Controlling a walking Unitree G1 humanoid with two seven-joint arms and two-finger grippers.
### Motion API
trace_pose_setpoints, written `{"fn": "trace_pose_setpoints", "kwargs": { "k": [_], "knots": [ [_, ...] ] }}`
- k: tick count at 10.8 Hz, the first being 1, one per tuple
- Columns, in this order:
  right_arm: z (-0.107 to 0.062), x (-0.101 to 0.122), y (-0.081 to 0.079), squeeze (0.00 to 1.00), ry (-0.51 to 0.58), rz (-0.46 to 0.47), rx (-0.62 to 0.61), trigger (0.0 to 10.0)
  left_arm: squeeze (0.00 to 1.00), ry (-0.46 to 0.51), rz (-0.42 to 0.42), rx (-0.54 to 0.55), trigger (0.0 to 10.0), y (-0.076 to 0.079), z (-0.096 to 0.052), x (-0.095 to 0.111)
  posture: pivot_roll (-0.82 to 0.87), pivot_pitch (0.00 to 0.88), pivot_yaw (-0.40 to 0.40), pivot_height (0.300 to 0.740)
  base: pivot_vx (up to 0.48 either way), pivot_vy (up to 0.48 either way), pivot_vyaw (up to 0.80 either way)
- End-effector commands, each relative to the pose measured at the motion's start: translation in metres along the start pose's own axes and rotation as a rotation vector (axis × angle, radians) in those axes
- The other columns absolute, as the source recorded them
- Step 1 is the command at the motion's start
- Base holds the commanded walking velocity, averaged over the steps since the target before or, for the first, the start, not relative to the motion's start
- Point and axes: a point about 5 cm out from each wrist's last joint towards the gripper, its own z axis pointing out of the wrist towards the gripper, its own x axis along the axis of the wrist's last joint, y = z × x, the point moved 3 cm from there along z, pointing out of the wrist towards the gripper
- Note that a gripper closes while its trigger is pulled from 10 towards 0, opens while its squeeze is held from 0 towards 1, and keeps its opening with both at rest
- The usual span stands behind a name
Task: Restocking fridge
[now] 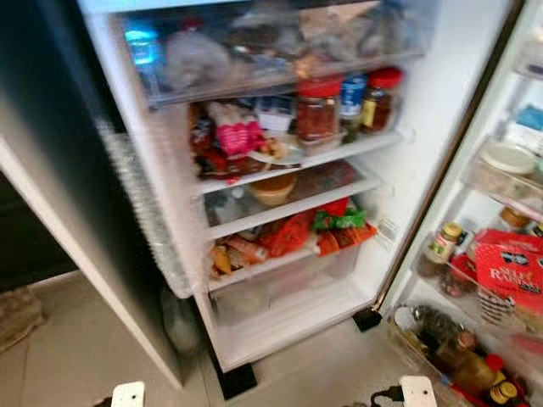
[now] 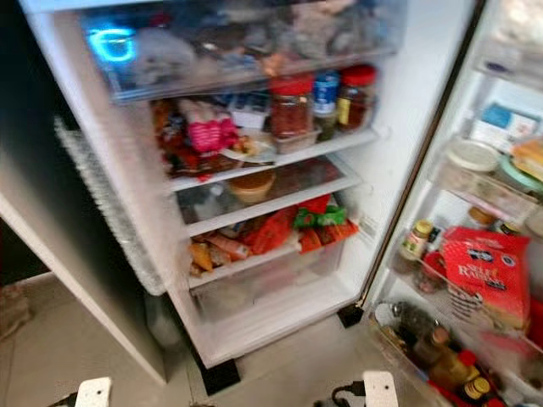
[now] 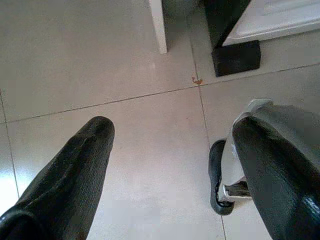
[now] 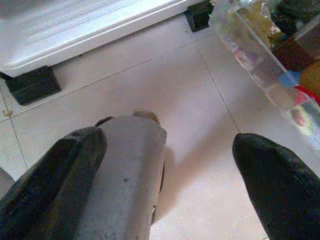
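The fridge [image 1: 399,161] stands open before me, its shelves packed. A clear drawer [image 1: 271,42] of bagged food is at the top. Below it are red-lidded jars [image 1: 318,108] and a pink packet [image 1: 237,134], then a bowl [image 1: 273,188], then red and green packets [image 1: 335,222]. The clear bottom bin [image 1: 284,284] looks nearly bare. Both arms hang low over the floor tiles. My left gripper [image 3: 172,130] is open with nothing between its fingers. My right gripper [image 4: 170,140] is also open and holds nothing.
The open door on the right carries a red bag [image 1: 509,267], a small jar [image 1: 443,242] and several bottles [image 1: 467,360] in its racks. A dark panel [image 1: 51,127] rises at the left. Black feet [image 3: 236,57] prop the fridge on the pale tiled floor [image 1: 68,356].
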Motion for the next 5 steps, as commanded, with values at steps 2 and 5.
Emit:
{"fn": "trace_pose_setpoints", "kwargs": {
  "k": [2, 5],
  "knots": [
    [-0.0029, -0.0157, -0.0004, 0.00, -0.055, 0.008, 0.004, 10.0, 0.00, -0.001, -0.036, 0.000, 10.0, -0.0013, 0.0001, 0.0006, -0.06, 0.000, 0.054, 0.692, 0.000, 0.000, 0.00],
    [-0.0030, -0.0165, -0.0008, 0.00, -0.058, 0.005, 0.007, 10.0, 0.00, -0.018, -0.017, -0.001, 10.0, -0.0016, -0.0006, -0.0039, -0.06, 0.000, 0.055, 0.712, 0.000, 0.000, 0.00]
  ]
}}
